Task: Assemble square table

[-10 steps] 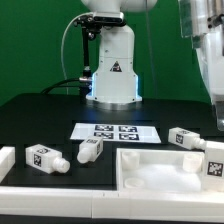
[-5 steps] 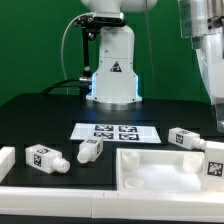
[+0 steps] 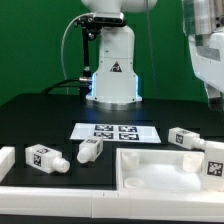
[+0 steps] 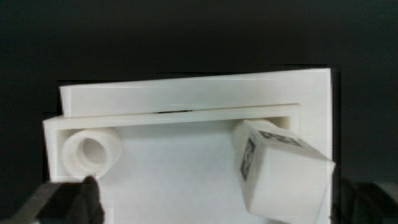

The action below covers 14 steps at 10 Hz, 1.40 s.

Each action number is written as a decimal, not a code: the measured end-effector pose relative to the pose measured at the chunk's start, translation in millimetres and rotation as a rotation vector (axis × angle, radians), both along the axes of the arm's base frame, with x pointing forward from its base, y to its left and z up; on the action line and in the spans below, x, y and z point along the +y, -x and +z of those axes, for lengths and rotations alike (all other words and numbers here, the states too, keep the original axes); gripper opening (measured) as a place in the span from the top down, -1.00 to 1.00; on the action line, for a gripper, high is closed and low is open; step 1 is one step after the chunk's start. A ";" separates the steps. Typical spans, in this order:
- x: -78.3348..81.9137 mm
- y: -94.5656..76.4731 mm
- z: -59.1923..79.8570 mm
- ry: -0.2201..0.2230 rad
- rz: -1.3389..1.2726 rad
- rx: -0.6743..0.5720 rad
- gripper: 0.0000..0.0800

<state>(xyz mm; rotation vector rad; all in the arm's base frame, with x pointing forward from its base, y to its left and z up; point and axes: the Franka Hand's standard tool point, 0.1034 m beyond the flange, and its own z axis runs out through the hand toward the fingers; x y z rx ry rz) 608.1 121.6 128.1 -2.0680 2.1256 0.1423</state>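
The white square table top (image 3: 160,172) lies at the front of the exterior view's right, rim up. One tagged leg (image 3: 213,163) rests at its right end. Another leg (image 3: 187,138) lies just behind it. Two more legs (image 3: 44,158) (image 3: 90,150) lie to the left. My gripper (image 3: 208,92) hangs high above the top's right end, partly cut off by the frame. In the wrist view the gripper (image 4: 222,205) is open and empty, its dark fingers (image 4: 71,200) wide apart over the table top (image 4: 178,100) and the leg (image 4: 281,165) standing in it.
The marker board (image 3: 116,131) lies flat in the middle of the black table, in front of the robot base (image 3: 112,75). A long white border rail (image 3: 60,196) runs along the front edge. A round socket (image 4: 89,150) shows in a corner of the top.
The arm at the exterior view's right has moved a little sideways. The parts on the table have not moved.
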 end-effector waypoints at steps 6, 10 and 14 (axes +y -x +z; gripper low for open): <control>-4.9 40.1 -14.3 -0.008 -0.316 0.125 -0.62; -0.8 41.1 -16.9 -0.016 -0.423 0.150 -0.62; -12.8 89.5 -36.8 -0.038 -0.548 0.080 -0.62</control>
